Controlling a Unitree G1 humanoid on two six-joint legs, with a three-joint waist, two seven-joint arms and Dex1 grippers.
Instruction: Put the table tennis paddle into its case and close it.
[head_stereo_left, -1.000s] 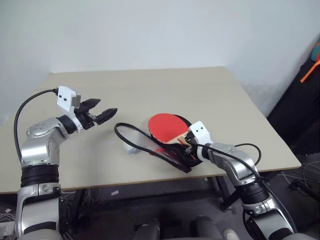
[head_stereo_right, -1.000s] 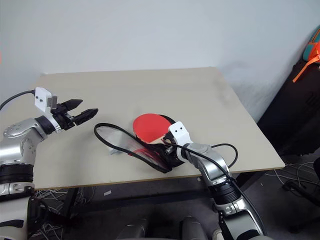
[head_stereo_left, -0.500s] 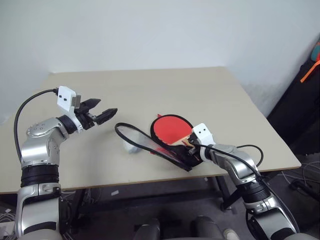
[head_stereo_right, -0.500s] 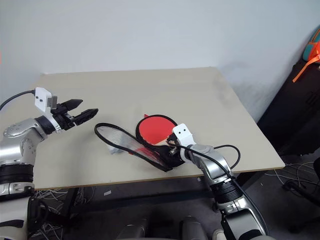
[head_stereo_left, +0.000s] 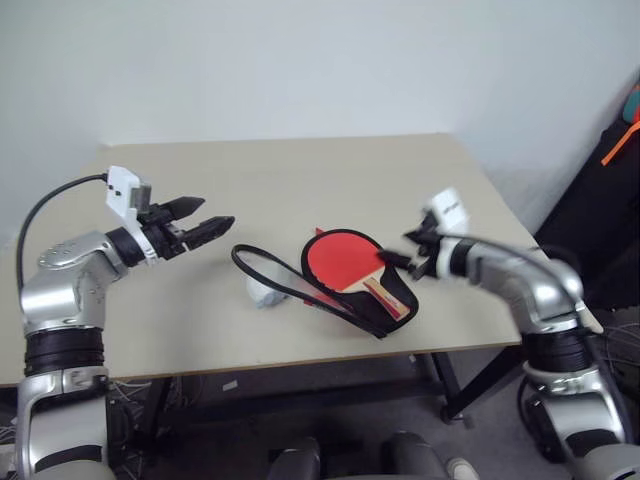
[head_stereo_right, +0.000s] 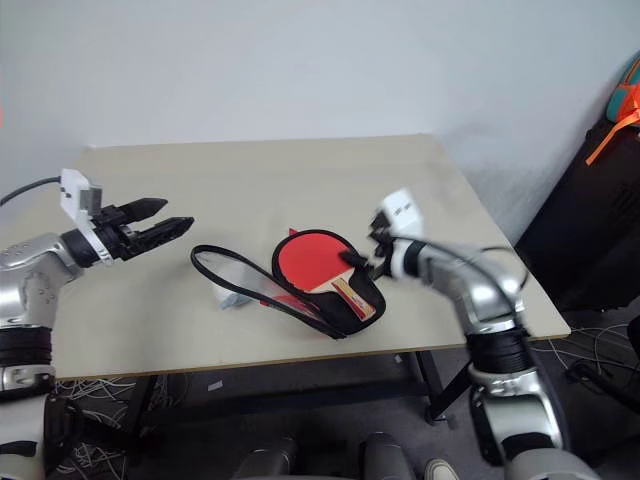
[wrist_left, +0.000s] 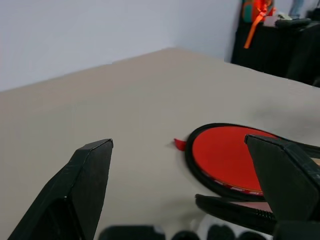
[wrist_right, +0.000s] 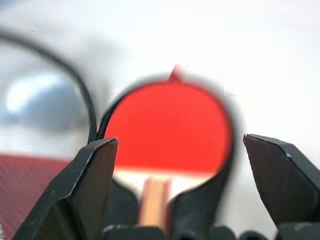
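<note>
The table tennis paddle (head_stereo_left: 338, 262) lies red face up inside the open case (head_stereo_left: 404, 296), its striped wooden handle (head_stereo_left: 385, 297) pointing at the table's near edge. The case's lid flap (head_stereo_left: 285, 285) stands open to the left, with its black rim curling up. My right gripper (head_stereo_left: 400, 258) hovers open just right of the paddle and above it, holding nothing. In the right wrist view the paddle (wrist_right: 170, 125) shows between the spread fingers (wrist_right: 95, 170). My left gripper (head_stereo_left: 210, 225) hangs open left of the flap, over the table. The left wrist view shows the paddle face (wrist_left: 225, 157) ahead.
A small white object (head_stereo_left: 262, 293) sits under the open flap. The tan table (head_stereo_left: 300, 180) ends close in front of the case (head_stereo_left: 330, 355). Dark equipment with an orange strap (head_stereo_left: 620, 140) stands off the table's right side.
My right gripper has opened, let go of the paddle's handle, and risen up and to the right. The paddle now rests in the case. My left gripper has stayed put.
</note>
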